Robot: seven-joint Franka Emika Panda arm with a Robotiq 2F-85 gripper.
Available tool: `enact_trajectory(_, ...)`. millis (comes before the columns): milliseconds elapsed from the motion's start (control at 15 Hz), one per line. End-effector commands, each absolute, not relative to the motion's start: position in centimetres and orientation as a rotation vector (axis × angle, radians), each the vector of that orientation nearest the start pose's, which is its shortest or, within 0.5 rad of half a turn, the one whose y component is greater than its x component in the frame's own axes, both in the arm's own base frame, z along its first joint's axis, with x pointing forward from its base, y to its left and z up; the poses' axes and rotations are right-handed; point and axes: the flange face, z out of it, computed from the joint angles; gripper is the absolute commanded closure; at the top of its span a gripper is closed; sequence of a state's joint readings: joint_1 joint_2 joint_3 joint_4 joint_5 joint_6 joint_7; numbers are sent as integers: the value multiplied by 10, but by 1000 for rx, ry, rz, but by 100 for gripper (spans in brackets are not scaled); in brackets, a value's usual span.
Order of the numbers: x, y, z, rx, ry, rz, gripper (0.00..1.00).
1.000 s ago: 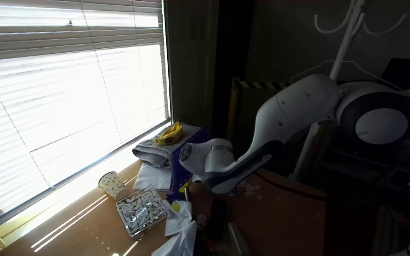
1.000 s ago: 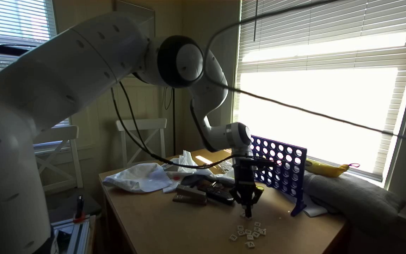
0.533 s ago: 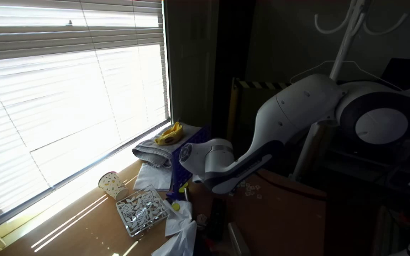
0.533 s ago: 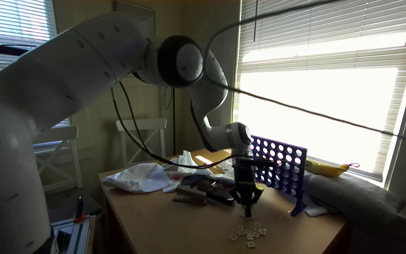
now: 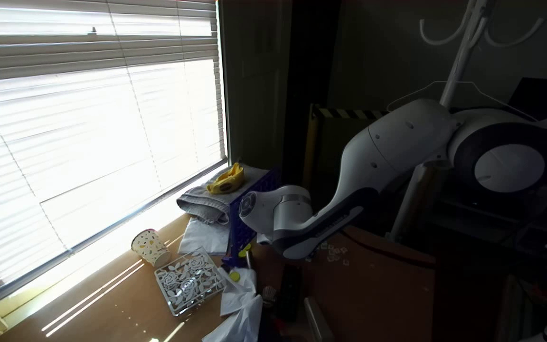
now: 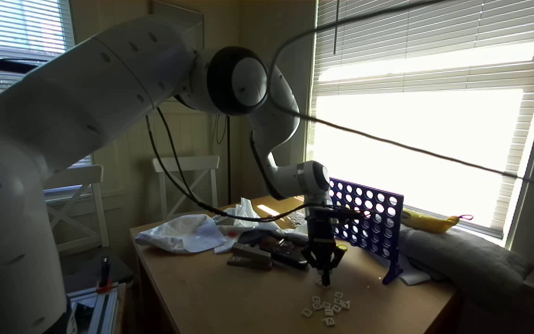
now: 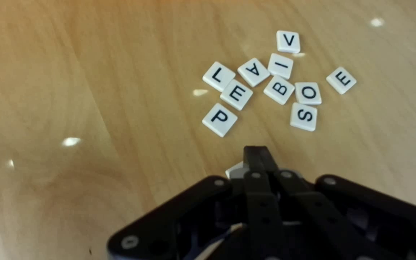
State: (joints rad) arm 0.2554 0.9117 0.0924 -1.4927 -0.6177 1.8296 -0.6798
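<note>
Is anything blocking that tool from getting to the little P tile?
Nothing visible: the wrist view shows only tabletop between the tool and the P tile. Another tile, partly hidden by the tool, lies off that line.

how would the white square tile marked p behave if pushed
The white square tile marked P would probably slide rather than roll, since it lies flat on the glossy brown wooden table. It looks stiff, judging by its crisp straight edges, and being low and thin, it seems unlikely to tip.
</note>
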Motion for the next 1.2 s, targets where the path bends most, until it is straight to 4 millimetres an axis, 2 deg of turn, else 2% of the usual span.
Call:
enact_trajectory(0,611,169,107,-2599,-2049,1061,100)
enact_trajectory(533,600,166,116,-2643,-2017,1029,100)
enact_trajectory(867,595,166,130,-2692,-1999,937,100)
enact_trajectory(1133,584,160,139,-2760,-1920,858,100)
